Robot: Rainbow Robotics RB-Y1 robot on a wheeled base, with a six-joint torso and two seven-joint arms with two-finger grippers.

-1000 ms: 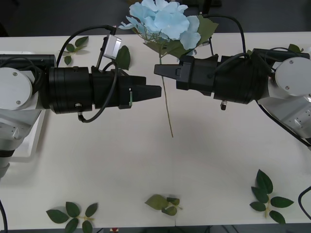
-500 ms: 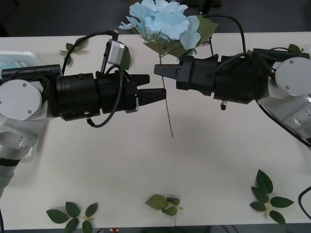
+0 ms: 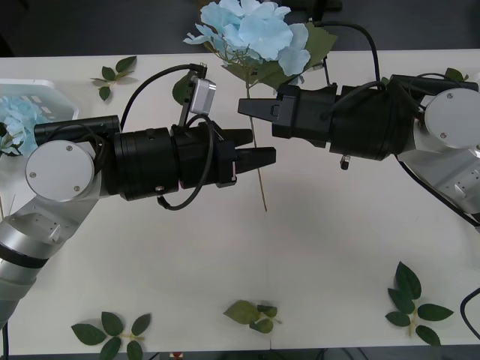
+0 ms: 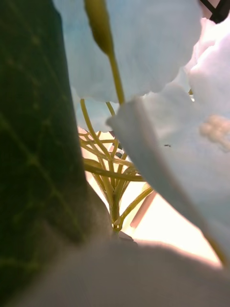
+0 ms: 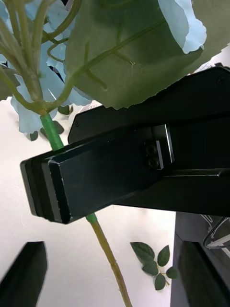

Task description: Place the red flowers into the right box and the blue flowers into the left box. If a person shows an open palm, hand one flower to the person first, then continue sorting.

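- Right gripper gripped the blue flower by its stem at the far centre.
- Left gripper was closing beside the stem.
- Handover underway; next, left clamps below.

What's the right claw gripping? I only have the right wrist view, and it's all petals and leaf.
Observer: The right claw is shut on the blue flower, clamped on its stem just under the head, above the table's far side.
Operator: Where's the left claw?
Observer: The left claw is closing just below the right one, one finger on each side of that stem.
Operator: Anything sorted yet?
Observer: One other blue cluster lies in the left box.
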